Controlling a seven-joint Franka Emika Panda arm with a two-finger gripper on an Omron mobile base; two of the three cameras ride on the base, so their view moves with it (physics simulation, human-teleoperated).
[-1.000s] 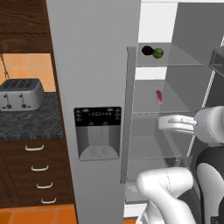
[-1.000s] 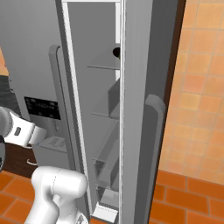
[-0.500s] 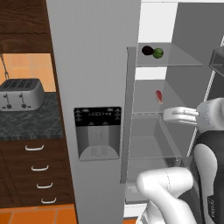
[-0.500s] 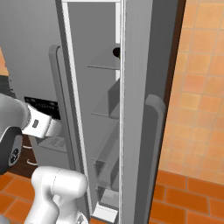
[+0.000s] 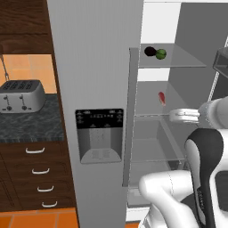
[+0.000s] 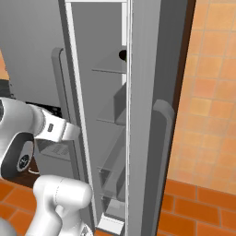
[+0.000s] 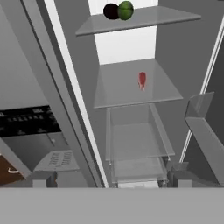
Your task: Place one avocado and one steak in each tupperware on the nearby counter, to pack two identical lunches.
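Note:
Inside the open fridge, a green avocado and a dark avocado lie side by side on the upper glass shelf. The hand view has them at the top, green avocado beside the dark one. A small red steak lies on the shelf below, in the hand view the steak is centre. My gripper hovers in front of the fridge opening, below the steak's shelf, open with nothing between its fingers. The tupperware is out of view. The counter runs at the left.
A silver toaster stands on the counter, above drawers with silver handles. The closed fridge door with its dispenser panel sits left of the opening. The open door stands at the right, with its bin. A clear drawer sits low inside.
The hand has swung a little up and toward the fridge opening, and the arm's upper links have shifted right. The gripper stays open and the food has not moved.

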